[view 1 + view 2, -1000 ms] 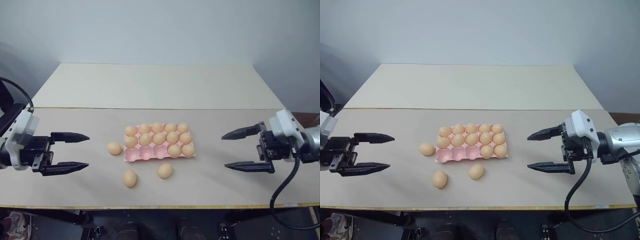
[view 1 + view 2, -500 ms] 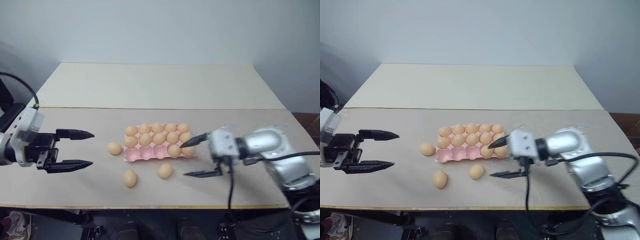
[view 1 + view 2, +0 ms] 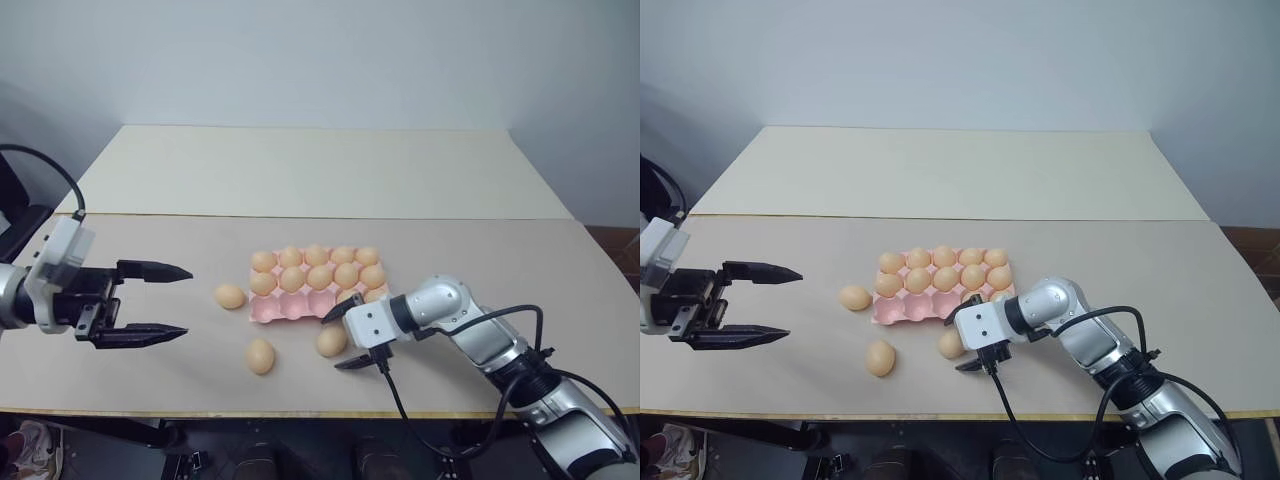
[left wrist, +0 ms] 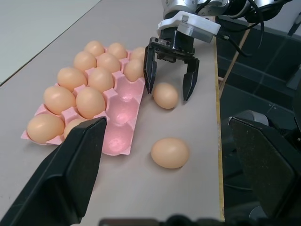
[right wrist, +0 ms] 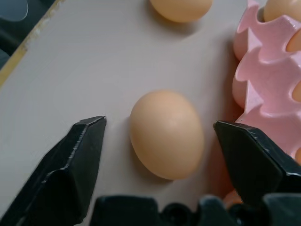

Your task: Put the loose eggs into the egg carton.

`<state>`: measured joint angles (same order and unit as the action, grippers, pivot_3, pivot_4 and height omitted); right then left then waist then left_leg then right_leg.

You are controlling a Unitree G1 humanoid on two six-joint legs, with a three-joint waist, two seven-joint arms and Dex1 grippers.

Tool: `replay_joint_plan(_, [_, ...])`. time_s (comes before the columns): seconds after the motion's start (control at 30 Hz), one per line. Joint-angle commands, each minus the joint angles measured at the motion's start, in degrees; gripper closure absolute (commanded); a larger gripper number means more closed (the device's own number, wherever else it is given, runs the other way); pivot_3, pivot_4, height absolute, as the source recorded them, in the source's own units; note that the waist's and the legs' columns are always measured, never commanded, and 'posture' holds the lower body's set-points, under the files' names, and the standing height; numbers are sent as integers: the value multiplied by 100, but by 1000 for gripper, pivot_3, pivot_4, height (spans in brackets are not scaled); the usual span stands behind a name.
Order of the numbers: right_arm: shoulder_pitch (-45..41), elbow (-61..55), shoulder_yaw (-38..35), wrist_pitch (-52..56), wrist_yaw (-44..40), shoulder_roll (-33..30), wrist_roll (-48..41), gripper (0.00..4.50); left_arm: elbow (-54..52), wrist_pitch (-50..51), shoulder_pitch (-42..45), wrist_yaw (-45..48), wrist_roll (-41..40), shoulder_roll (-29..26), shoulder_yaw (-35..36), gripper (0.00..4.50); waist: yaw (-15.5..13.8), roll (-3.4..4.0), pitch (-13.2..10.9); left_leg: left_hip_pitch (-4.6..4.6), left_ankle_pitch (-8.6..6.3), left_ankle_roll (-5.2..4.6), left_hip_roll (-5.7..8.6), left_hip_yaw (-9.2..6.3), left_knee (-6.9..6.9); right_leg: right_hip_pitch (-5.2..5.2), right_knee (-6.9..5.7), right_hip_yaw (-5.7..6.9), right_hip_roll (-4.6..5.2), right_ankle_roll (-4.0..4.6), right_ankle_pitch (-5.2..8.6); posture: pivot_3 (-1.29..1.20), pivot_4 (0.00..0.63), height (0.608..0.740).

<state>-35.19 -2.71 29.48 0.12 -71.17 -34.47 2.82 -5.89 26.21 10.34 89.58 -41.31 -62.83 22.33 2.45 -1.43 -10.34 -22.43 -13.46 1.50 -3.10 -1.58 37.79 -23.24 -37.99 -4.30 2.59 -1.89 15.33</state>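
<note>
At centre frame, the pale pink egg carton lies with its long axis running left to right, its front row partly empty. The right gripper straddles a loose egg just below the carton, jaws apart, not touching it. Two more eggs lie lower left. The left gripper hangs wide open, holding nothing. The right arm hides the carton's lower-right corner.

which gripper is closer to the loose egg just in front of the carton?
Right. The right gripper straddles that egg, one finger on each side, not yet closed on it. The left gripper hangs open well off to the left, beyond the other two loose eggs.
</note>
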Motion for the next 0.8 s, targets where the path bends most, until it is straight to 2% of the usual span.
replay_joint_plan(0.03, [-107,4,13,-234,-32,63,104,1604,-102,-111,-11,26,31,-81,112,0,1,0,0,0,0,0,0,0,0,0,-1,0,0,0,0,0,150,740])
replay_joint_plan(0.1, [-121,32,7,-321,-7,79,159,2334,-99,-120,-3,27,54,-72,110,0,1,0,0,1,0,0,0,0,0,0,-1,0,0,0,0,0,150,740])
replay_joint_plan(0.13, [-123,36,-5,-365,20,87,181,2560,-100,-122,-2,26,61,-68,110,0,0,0,0,2,0,0,0,0,0,1,-2,0,0,0,0,0,150,740])
replay_joint_plan(0.37, [-215,-364,-593,146,248,341,-437,2560,-90,-90,22,-25,13,-35,183,0,8,0,0,1,0,0,0,0,0,1,-2,0,0,1,0,0,150,740])
replay_joint_plan(0.53, [-432,-13,-750,110,956,547,23,2560,-53,-39,107,-109,-40,-5,182,0,6,0,0,3,0,0,0,-1,0,1,-4,0,-1,1,-1,0,150,740])
replay_joint_plan(0.73, [-471,230,-672,7,1234,595,323,2560,-86,-53,99,-123,-40,21,135,0,0,0,0,-1,0,0,1,-1,0,-1,0,0,0,1,0,0,150,740])
replay_joint_plan(0.77, [-461,211,-692,45,1253,618,304,2027,-84,-55,101,-125,-37,22,131,0,2,0,0,-1,0,0,0,0,0,-1,-1,0,0,1,-1,0,150,740])
replay_joint_plan(0.8, [-451,159,-720,96,1252,628,266,1797,-89,-55,94,-124,-35,20,134,0,3,0,0,-1,0,0,0,-1,0,-1,-1,0,0,1,-1,0,150,740])
